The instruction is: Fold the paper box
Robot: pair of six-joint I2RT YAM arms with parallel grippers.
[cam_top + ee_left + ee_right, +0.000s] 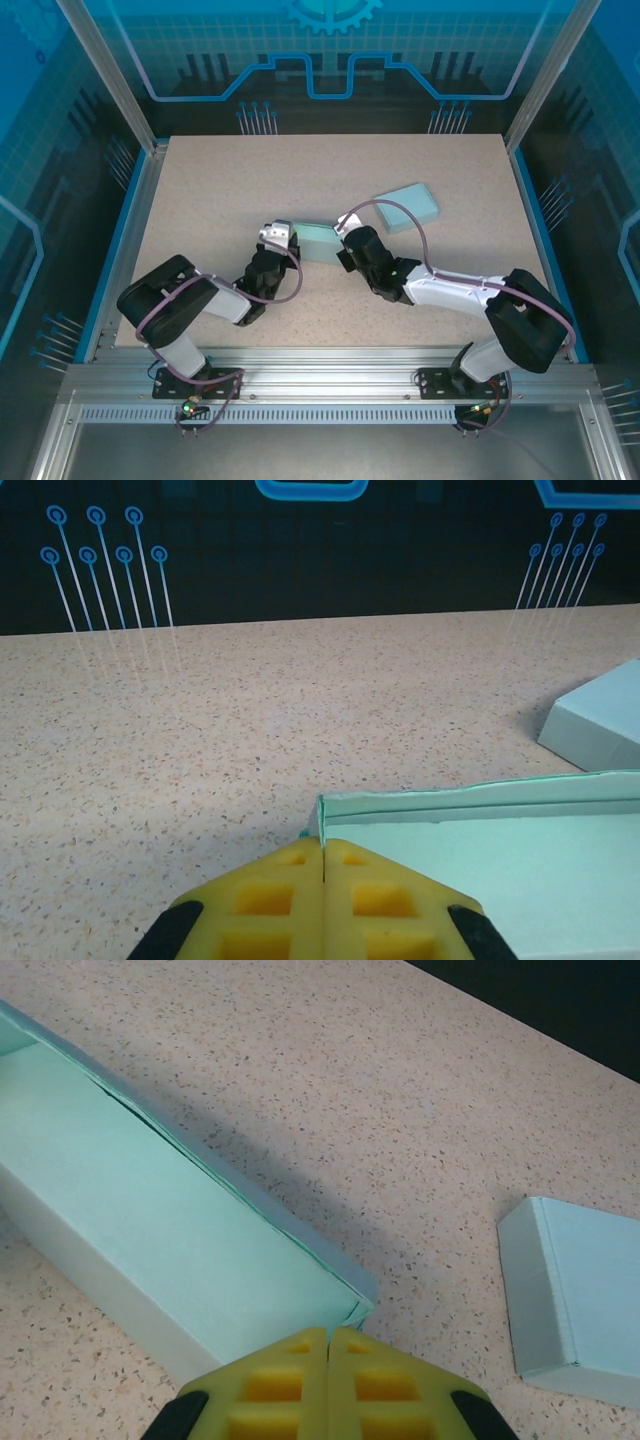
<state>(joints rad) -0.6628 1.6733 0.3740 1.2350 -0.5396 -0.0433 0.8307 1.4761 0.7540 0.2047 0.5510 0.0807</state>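
Observation:
The paper box is a light teal open tray lying mid-table between both arms. My left gripper is at its left end. In the left wrist view the yellow fingers are shut, and the thin end wall of the box runs into the slit of that gripper. My right gripper is at the opposite end. In the right wrist view it is shut over the end wall of the box, just left of the box's corner, with the wall hidden beneath the fingertips.
A second, closed teal box lies behind and to the right, also seen as that box in the left wrist view and as that box in the right wrist view. Speckled beige tabletop extends around, bounded by blue rails.

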